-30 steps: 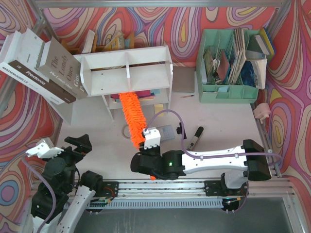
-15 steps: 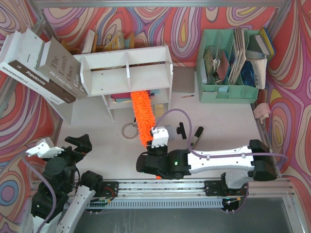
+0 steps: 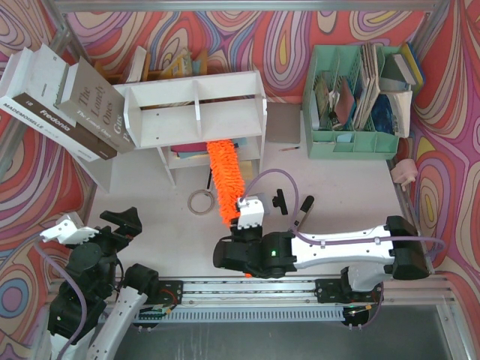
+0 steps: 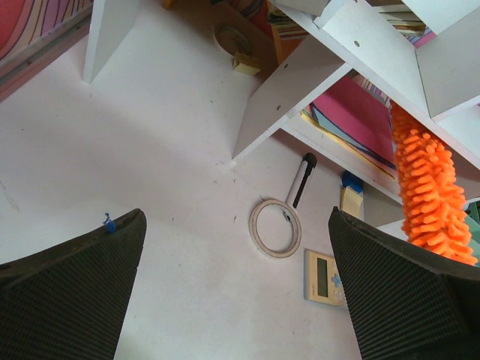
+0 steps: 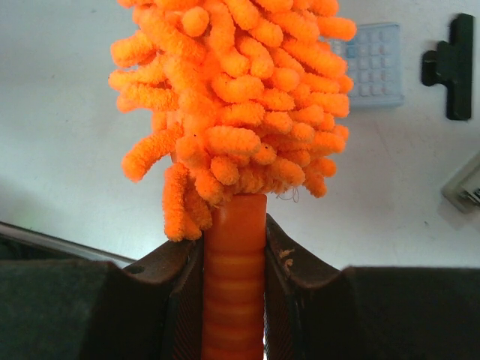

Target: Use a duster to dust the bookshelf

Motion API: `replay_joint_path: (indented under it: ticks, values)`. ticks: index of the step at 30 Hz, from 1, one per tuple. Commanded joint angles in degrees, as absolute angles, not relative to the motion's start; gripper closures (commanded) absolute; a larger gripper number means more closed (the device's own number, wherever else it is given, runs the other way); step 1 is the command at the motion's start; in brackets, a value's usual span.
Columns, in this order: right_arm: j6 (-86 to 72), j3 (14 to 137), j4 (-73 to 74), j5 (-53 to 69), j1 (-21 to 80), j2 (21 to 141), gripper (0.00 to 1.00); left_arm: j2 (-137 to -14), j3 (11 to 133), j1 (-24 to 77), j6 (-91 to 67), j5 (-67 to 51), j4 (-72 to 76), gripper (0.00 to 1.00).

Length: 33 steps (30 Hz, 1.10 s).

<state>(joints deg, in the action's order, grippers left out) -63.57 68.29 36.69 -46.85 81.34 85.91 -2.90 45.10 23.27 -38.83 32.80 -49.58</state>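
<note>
The white bookshelf [image 3: 196, 112] stands at the back centre-left. The orange fluffy duster [image 3: 225, 180] points from my right gripper up into the shelf's lower tier, its tip under the lower board. My right gripper [image 3: 241, 225] is shut on the duster's ribbed orange handle [image 5: 234, 277], just below the fluff [image 5: 232, 97]. My left gripper [image 3: 94, 223] is open and empty, high at the near left, away from the shelf. In the left wrist view the shelf [image 4: 300, 82] and the duster [image 4: 427, 195] show at the right.
Large books [image 3: 60, 101] lean against the shelf's left side. A mint green organizer [image 3: 352, 142] stands back right. On the table lie a tape ring [image 3: 200, 201], a calculator [image 4: 324, 277], a black clip [image 3: 281, 201] and a marker [image 3: 301, 214].
My right arm has moved slightly right, carrying the duster from the shelf's middle toward its right part. Over the last half second it moved little. The left arm is still.
</note>
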Motion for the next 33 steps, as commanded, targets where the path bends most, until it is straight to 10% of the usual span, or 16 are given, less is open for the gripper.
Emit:
replay_joint_path:
  ticks: [1,15,33]
  values:
    - [-73.23,67.35,46.62,-53.31,81.30,82.45,1.00,-3.08,44.30,23.55,-38.75,32.43,-48.60,0.01]
    - [-57.50,67.30,29.95,-47.99,81.30,83.15,1.00,-2.90,44.30,23.55,-38.71,32.59,-48.68,0.02]
    - [-81.60,63.07,55.15,-57.26,80.29,76.83,1.00,-2.83,44.27,23.50,-38.76,32.38,-48.52,0.01]
